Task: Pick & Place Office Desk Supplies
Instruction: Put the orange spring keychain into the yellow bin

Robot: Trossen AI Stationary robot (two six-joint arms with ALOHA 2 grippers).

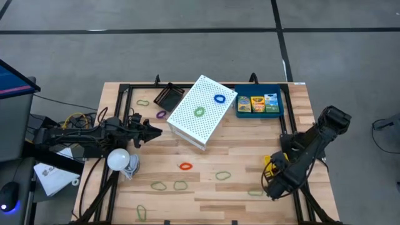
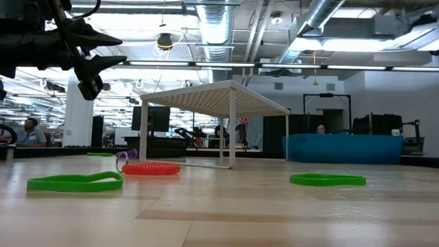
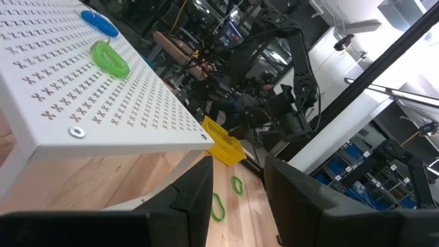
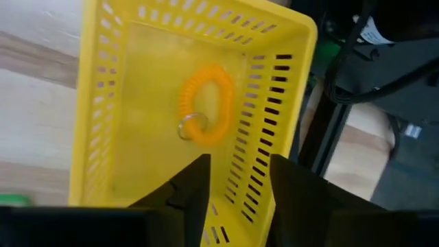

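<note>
Your right gripper (image 4: pixel 233 182) hangs open and empty over the yellow tray (image 4: pixel 123 103) at the bench's right edge; the orange coil (image 4: pixel 204 103) apparently lies loose inside.

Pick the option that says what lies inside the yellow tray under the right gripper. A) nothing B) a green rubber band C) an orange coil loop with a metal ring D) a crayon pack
C: the right wrist view looks down into the yellow tray, where an orange coil loop with a small metal ring lies on its floor, beyond the right gripper.
</note>
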